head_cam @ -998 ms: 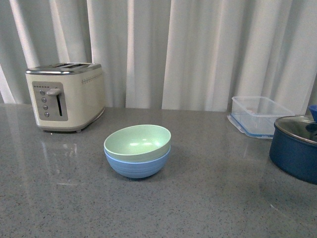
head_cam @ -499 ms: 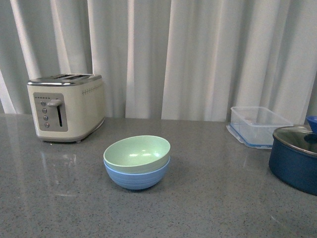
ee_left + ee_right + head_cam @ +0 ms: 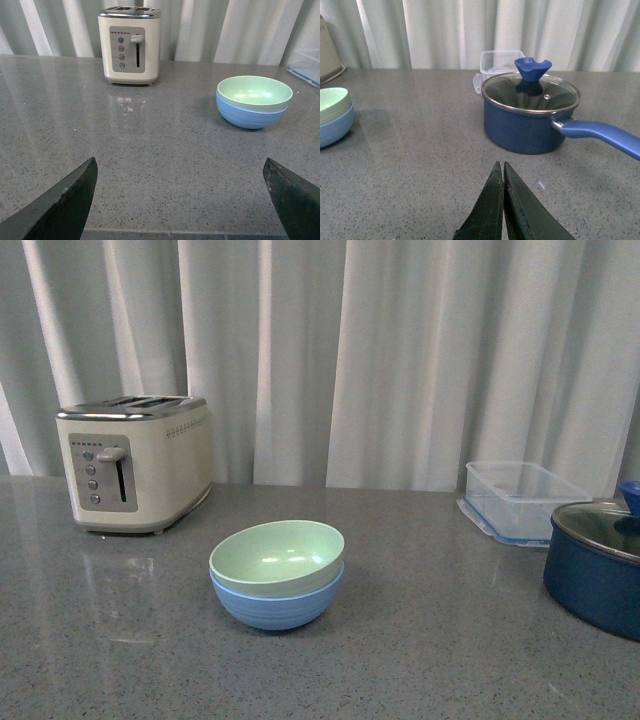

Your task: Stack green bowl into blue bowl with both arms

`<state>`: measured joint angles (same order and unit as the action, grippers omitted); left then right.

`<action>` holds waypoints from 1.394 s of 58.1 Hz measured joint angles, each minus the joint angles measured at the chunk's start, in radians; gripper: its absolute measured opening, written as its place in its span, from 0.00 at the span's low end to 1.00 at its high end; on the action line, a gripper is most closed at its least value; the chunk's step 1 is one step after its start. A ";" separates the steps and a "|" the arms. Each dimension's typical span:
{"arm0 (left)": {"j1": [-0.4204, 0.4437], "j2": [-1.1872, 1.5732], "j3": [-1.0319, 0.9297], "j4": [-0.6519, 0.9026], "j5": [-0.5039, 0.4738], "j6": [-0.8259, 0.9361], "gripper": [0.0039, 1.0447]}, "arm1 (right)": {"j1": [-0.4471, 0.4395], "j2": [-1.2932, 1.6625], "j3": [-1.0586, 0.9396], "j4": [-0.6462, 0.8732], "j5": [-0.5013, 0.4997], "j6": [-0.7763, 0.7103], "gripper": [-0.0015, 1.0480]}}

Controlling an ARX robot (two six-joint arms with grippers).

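The pale mint-green bowl (image 3: 279, 552) sits nested inside the light blue bowl (image 3: 272, 607) in the middle of the grey counter. Both show in the left wrist view, green bowl (image 3: 254, 92) in blue bowl (image 3: 248, 116), and at the edge of the right wrist view, green bowl (image 3: 331, 104) over blue bowl (image 3: 335, 129). Neither arm appears in the front view. My left gripper (image 3: 182, 172) is open and empty, low over the counter's near edge, well short of the bowls. My right gripper (image 3: 501, 170) is shut and empty, over bare counter before the pot.
A cream toaster (image 3: 133, 461) stands at the back left. A clear plastic container (image 3: 522, 498) sits at the back right. A dark navy pot (image 3: 597, 565) with a glass lid and a long blue handle (image 3: 600, 136) stands at the right. White curtains hang behind the counter.
The front view has shifted: toaster, bowls and container sit lower in the frame than a second ago. The bowls stay nested in the same place on the counter.
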<state>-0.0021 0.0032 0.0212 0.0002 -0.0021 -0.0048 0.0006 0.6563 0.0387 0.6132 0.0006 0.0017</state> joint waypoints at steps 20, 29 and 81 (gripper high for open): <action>0.000 0.000 0.000 0.000 0.000 0.000 0.94 | 0.000 -0.193 -0.034 -0.152 0.000 0.000 0.01; 0.000 0.000 0.000 0.000 0.000 0.000 0.94 | 0.000 -0.291 -0.034 -0.246 -0.001 0.000 0.01; 0.000 -0.001 0.000 0.000 0.000 0.000 0.94 | 0.000 -0.651 -0.033 -0.612 -0.001 -0.001 0.01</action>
<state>-0.0021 0.0025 0.0212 0.0002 -0.0021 -0.0048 0.0006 0.0051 0.0055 0.0017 -0.0006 0.0006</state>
